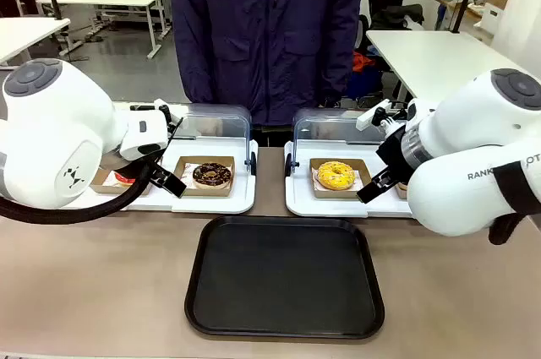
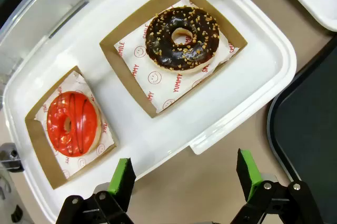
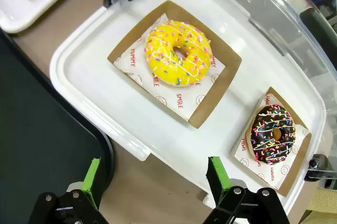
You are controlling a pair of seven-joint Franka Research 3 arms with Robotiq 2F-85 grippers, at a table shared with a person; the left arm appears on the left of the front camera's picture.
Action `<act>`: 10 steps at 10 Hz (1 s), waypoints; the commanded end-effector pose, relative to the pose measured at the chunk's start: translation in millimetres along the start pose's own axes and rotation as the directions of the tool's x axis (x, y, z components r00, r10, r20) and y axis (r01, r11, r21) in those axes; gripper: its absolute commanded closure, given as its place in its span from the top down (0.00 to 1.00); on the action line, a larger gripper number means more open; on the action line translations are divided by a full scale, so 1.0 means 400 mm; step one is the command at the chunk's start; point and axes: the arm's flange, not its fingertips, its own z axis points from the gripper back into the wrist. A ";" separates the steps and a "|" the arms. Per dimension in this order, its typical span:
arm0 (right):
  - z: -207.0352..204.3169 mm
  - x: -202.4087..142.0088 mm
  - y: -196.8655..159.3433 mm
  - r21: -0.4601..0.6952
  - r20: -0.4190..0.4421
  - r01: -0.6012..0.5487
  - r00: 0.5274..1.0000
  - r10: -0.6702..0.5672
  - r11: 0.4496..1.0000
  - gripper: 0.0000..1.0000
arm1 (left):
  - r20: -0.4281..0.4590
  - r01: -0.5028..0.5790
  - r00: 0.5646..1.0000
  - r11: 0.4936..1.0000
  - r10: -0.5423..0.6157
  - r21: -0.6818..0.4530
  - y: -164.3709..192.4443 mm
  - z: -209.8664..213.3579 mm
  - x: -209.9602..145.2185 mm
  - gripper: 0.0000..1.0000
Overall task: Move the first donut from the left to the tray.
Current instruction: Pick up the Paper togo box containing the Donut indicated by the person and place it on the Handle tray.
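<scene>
Two risks: the left tool, apart and empty, may crush the red-glazed donut at lower left or grab the chocolate donut.

The red donut has darker red stripes and sits on white paper printed in red. The chocolate-brown donut carries tan crumbs; the yellow donut white drizzle and coloured sprinkles. The tray is black.

Donut behind tray, far left
</scene>
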 end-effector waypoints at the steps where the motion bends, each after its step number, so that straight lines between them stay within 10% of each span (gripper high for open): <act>1: 0.000 0.000 0.000 0.000 0.000 0.000 1.000 0.000 1.000 1.00 | 0.000 0.000 1.000 1.000 0.000 0.000 0.000 0.000 0.000 1.00; 10: 0.000 0.000 0.000 0.000 0.000 -0.001 1.000 0.001 1.000 1.00 | 0.000 0.000 1.000 1.000 0.000 0.000 0.000 0.000 0.000 1.00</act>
